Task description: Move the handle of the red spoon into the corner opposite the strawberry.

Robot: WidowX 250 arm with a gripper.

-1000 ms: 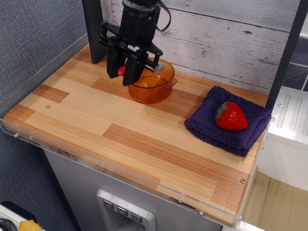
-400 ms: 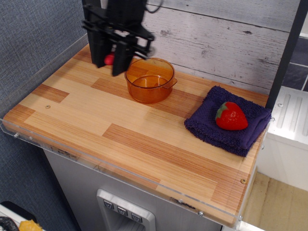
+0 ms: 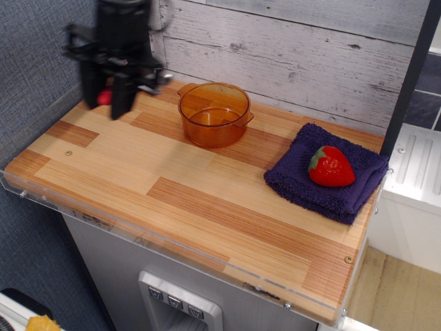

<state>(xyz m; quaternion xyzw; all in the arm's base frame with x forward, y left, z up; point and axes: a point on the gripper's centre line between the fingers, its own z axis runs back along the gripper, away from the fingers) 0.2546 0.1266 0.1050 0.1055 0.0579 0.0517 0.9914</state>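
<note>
My black gripper [image 3: 105, 103] hangs above the far left part of the striped wood tabletop [image 3: 172, 186]. Its fingers are shut on a red thing [image 3: 104, 97], which looks like the handle of the red spoon; the silver bowl is hidden. The red strawberry [image 3: 331, 167] with a green top lies on a dark blue towel [image 3: 324, 176] at the right side. The front left corner [image 3: 21, 176] of the table, edged with clear plastic and with a small screw [image 3: 68, 153] near it, lies below and in front of the gripper.
An orange see-through pot [image 3: 214, 114] stands at the back middle, right of the gripper. A grey board wall runs along the back and a blue-grey wall along the left. A dark post [image 3: 410, 76] stands at the right edge.
The gripper has moved left from above the orange pot to the far left of the table, carrying the red thing with it. The pot, towel and strawberry have not moved.
</note>
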